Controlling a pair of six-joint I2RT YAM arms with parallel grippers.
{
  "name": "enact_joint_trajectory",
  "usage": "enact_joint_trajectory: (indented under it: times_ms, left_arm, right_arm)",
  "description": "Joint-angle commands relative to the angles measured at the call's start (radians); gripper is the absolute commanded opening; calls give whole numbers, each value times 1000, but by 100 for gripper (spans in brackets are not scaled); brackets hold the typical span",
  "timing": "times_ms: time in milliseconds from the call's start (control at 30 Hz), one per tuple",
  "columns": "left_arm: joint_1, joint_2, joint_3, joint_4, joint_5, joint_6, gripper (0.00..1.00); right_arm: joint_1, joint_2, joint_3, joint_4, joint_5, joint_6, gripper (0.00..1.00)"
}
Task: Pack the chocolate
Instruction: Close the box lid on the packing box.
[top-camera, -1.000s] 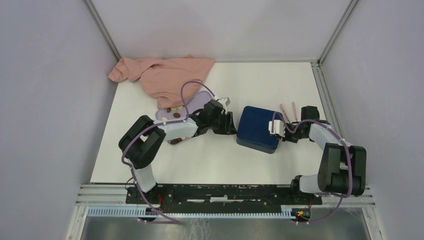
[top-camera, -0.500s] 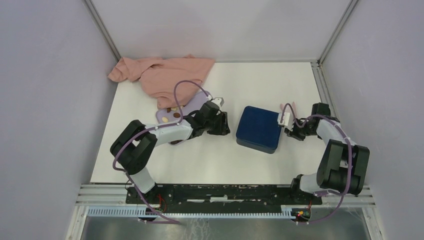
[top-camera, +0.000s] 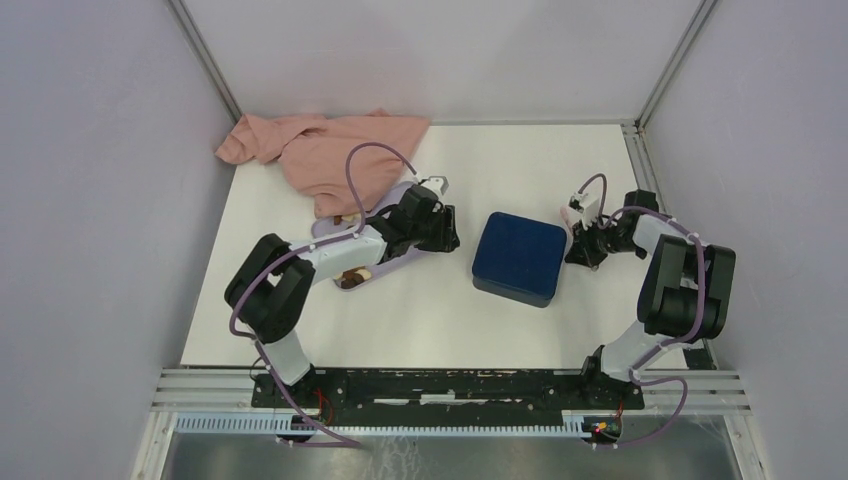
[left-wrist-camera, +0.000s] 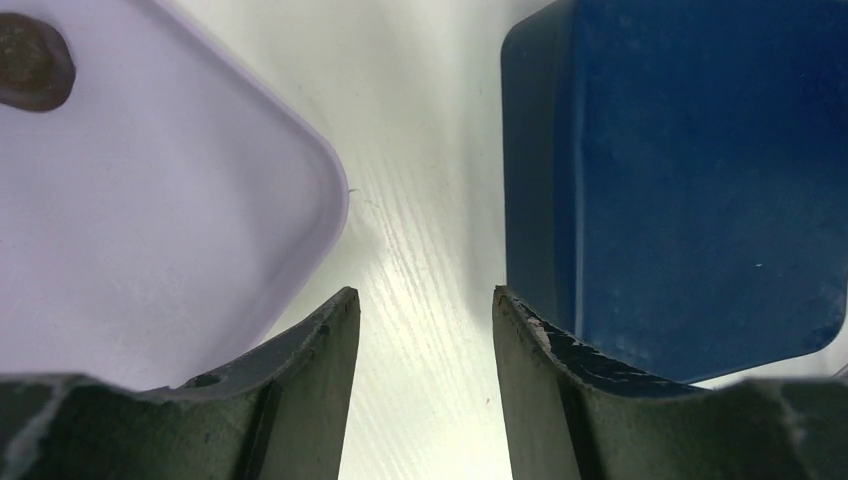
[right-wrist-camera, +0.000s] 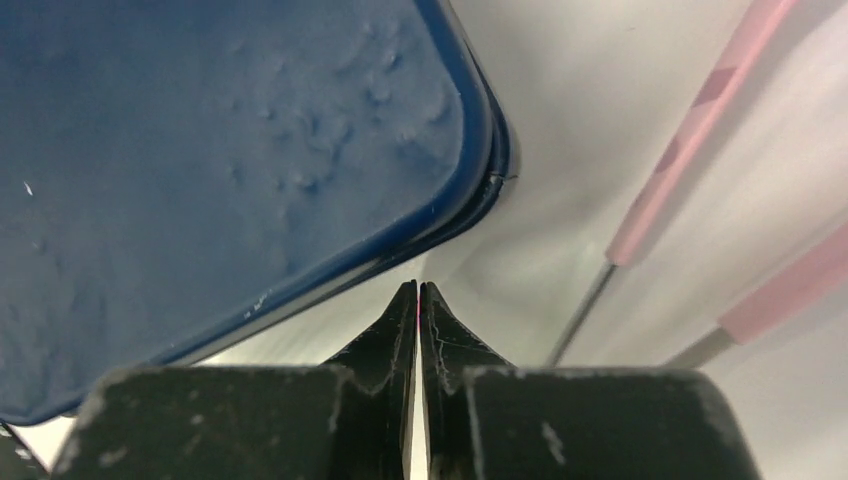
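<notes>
Dark brown chocolate piece (left-wrist-camera: 35, 62) on lilac flat tray (left-wrist-camera: 150, 200), upper left; dark blue square box (top-camera: 518, 258) lidded; left gripper (left-wrist-camera: 425, 300) spread, empty, likely poised for pick; right gripper (right-wrist-camera: 418, 290) pressed together, empty, moving beside the box

a lab robot cell; grey panel walls (top-camera: 90, 200), aluminium frame rails (top-camera: 200, 385), white tabletop (top-camera: 500, 160)

- 1 small, round, dark brown chocolate piece (left-wrist-camera: 31, 62) lies flat on the flat lilac plastic tray (left-wrist-camera: 180, 200), at 10 o'clock in the left wrist view, alone on bare tray floor.
- In the top view, a few loose dark brown and cream chocolate pieces (top-camera: 351, 279) cluster at the tray's 7 o'clock end.
- About 2 more small brown pieces (top-camera: 345, 218) sit near its 10 o'clock edge.
</notes>
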Motion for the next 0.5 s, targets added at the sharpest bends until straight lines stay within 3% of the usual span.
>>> enact_joint_trajectory:
  times_ms: [0, 300, 467]
  left_arm:
    - [6, -57, -51, 55, -23, 44, 58]
    - [9, -164, -154, 14, -113, 39, 56]
    - [9, -250, -202, -65, -243, 31, 53]
  right_arm:
    - [21, 43, 36, 4, -101, 145, 7]
    - [219, 66, 71, 89, -118, 196, 8]
    - [283, 96, 145, 55, -45, 206, 9]
